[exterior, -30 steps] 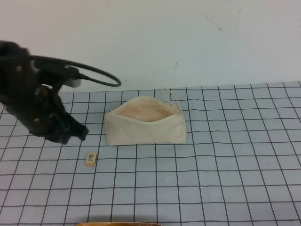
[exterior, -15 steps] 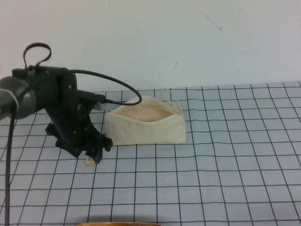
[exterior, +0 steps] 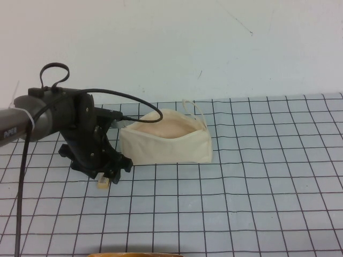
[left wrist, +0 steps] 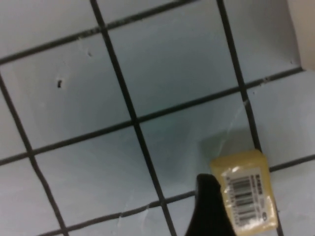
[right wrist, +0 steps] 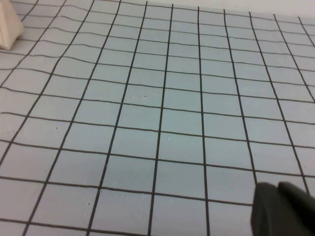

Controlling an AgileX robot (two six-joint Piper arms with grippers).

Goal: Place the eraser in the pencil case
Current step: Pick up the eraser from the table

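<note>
Nearest: small tan-yellow rectangular eraser (exterior: 103, 183) with barcode label, flat on the grid-lined table (exterior: 257, 203). Black left gripper (exterior: 110, 175) directly over it; fingers partly open; whether they are moving cannot be told. Beyond, just right: cream fabric pencil case (exterior: 166, 140), mouth open. Right gripper (right wrist: 283, 209) barely visible, state unclear.

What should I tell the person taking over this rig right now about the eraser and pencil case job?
Left gripper: down over the eraser, one finger beside it; partly open, whether moving unclear, nothing visibly held.
Right gripper: parked off to the side over bare mat, idle.
Eraser: on the grid mat, left of and nearer than the pencil case.
Pencil case: standing with its mouth open upward.
Done: approach.
Left: grasp, lift, drop into the case.
</note>
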